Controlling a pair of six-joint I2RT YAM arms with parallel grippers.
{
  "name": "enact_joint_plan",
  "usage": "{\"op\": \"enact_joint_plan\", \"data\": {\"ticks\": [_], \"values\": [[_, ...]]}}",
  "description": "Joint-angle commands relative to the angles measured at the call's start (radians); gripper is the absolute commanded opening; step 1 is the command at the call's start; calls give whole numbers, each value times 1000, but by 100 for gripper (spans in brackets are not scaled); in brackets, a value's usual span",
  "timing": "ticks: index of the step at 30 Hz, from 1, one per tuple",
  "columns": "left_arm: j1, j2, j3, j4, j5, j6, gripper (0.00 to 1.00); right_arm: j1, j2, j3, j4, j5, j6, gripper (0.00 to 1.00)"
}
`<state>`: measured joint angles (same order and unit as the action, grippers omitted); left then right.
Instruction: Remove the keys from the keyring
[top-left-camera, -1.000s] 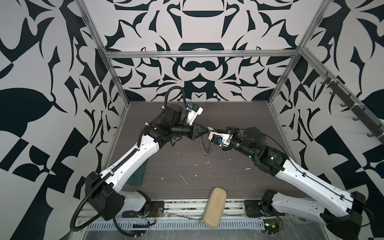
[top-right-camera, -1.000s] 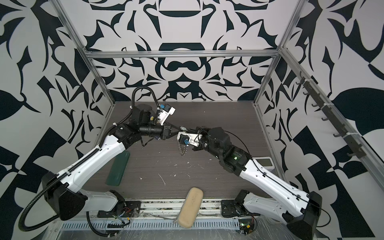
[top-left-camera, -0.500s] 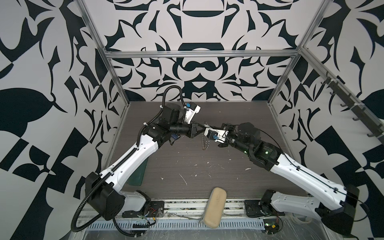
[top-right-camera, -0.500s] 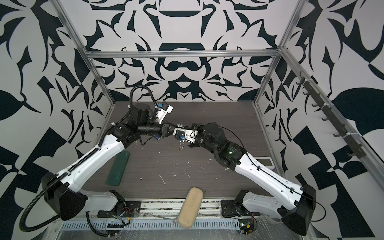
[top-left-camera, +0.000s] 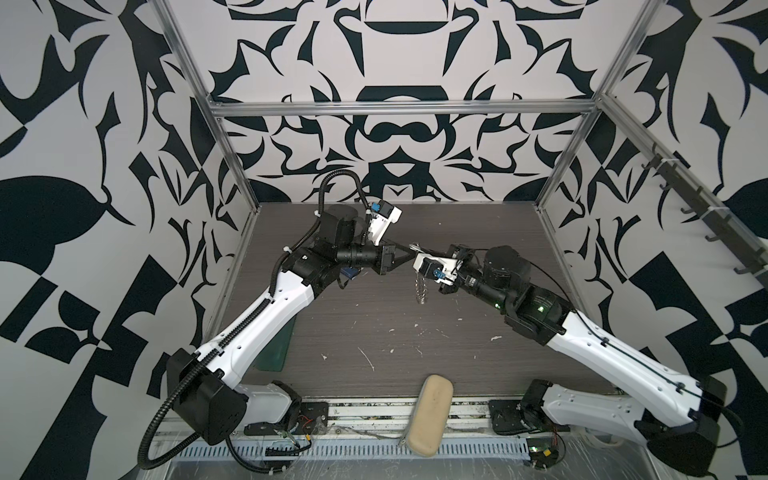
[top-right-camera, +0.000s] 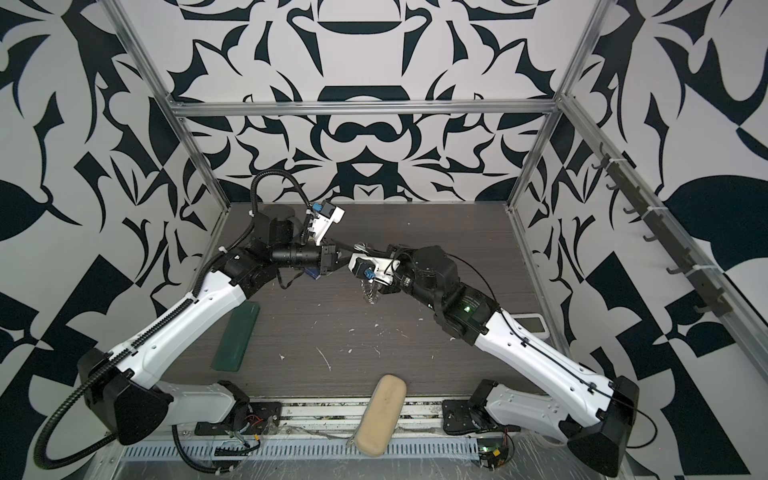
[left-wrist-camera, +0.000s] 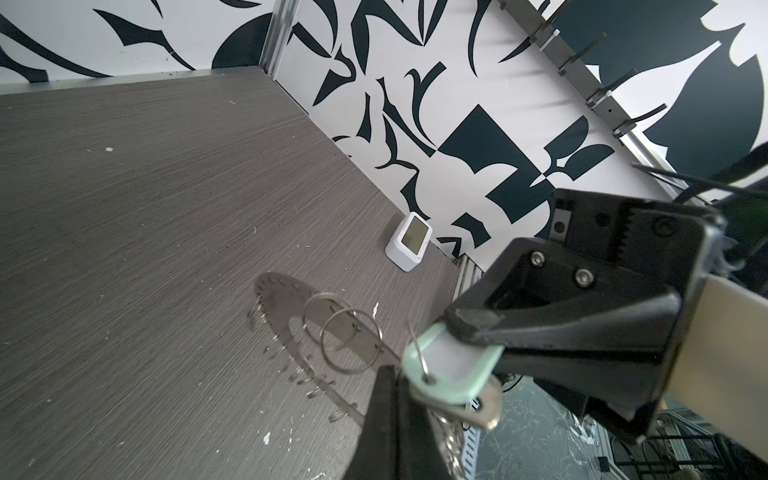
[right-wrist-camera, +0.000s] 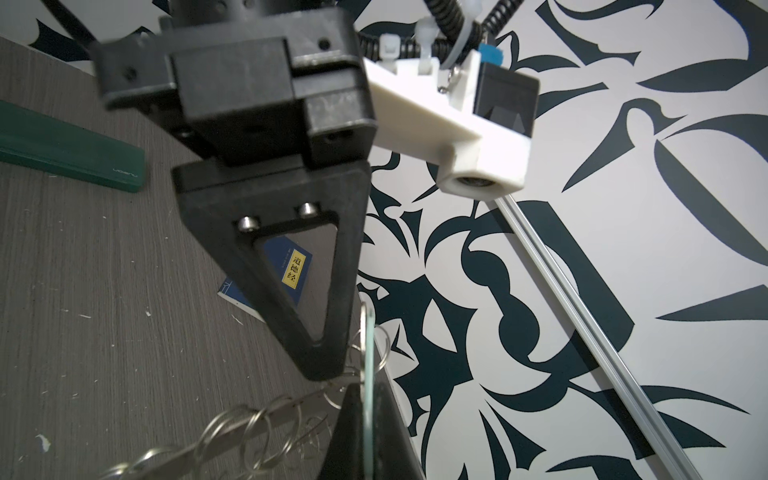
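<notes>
— Why did the wide flat grey metal keyring (left-wrist-camera: 284, 313) hang clear above the dark wood-grain table (top-left-camera: 374, 324)?

— The left gripper (right-wrist-camera: 324, 365) was clamped, apparently on its rim, to steady it above the table. The right gripper (left-wrist-camera: 465, 345) pinched the small silver mint-tagged key (left-wrist-camera: 453, 386) beside it, probably to work it free.

Our dark grey wood-grain table (top-left-camera: 478, 224), lightly littered.
On it we see a dark green case (top-right-camera: 235, 336) near the left edge, a blue booklet (right-wrist-camera: 291, 266) further back, a small white device with a screen (left-wrist-camera: 409, 241) by the right wall, a beige pouch (top-left-camera: 430, 409) overhanging the front edge, and scattered white specks (top-left-camera: 368, 359).
</notes>
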<state>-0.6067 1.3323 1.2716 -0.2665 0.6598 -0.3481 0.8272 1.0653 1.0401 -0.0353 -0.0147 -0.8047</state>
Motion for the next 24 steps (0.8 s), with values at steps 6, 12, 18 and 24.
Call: {"op": "enact_joint_plan", "data": {"ticks": [6,12,18,24], "values": [[-10,-39,-64,1,1,10,0,26,-110,54,116,-76,-35,0],[-10,-20,-38,-18,-7,36,0,22,-157,31,73,-58,-26,0],[-10,-32,-39,-10,-31,45,0,23,-189,24,66,-17,-33,0],[-32,-153,-175,159,-137,190,0,22,-257,-55,67,7,9,0]]}}
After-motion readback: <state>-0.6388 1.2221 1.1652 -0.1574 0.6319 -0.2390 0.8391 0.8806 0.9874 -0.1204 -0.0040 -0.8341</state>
